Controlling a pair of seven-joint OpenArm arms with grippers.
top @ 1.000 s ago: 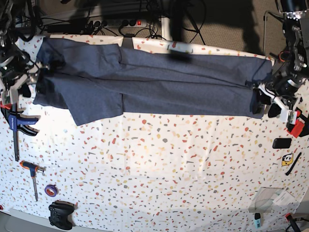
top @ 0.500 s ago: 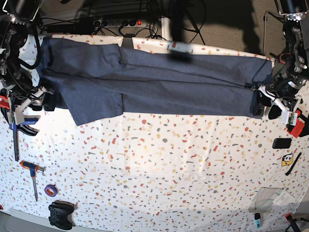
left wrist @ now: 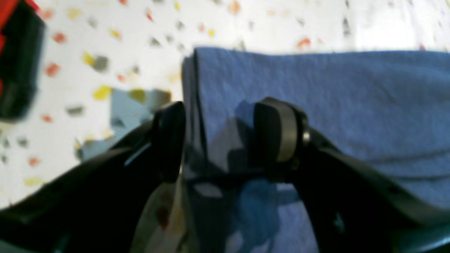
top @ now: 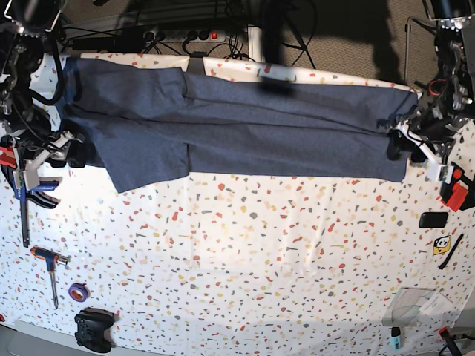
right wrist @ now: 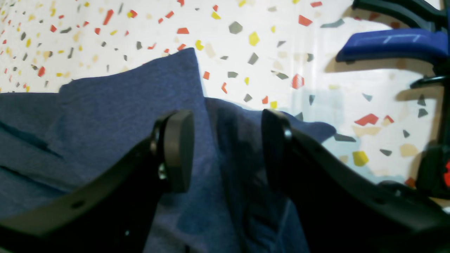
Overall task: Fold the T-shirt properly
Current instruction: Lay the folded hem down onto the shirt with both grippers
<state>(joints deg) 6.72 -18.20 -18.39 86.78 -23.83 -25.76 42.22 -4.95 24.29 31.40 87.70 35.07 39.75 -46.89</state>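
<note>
The dark blue-grey T-shirt (top: 245, 126) lies plain side up, folded into a long band across the far part of the table. My left gripper (top: 401, 146) is at the band's right end. In the left wrist view it (left wrist: 223, 137) is open, and its fingers straddle the shirt's (left wrist: 316, 91) folded edge. My right gripper (top: 72, 153) is at the band's left end, by the sleeve. In the right wrist view it (right wrist: 225, 151) is open just over the shirt's (right wrist: 123, 105) corner, holding nothing. No lettering shows.
A blue clamp (top: 33, 189) (right wrist: 393, 45) lies close to my right gripper. A screwdriver (top: 50, 271), a tape roll (top: 78, 291) and a game controller (top: 94, 328) sit at the front left. A red-black object (top: 454, 191) (left wrist: 17, 70) and a black device (top: 433, 219) lie near my left gripper.
My right gripper has moved from the shirt's left edge toward the front, and the sleeve corner there has shifted slightly inward. My left gripper has edged a little toward the far side.
</note>
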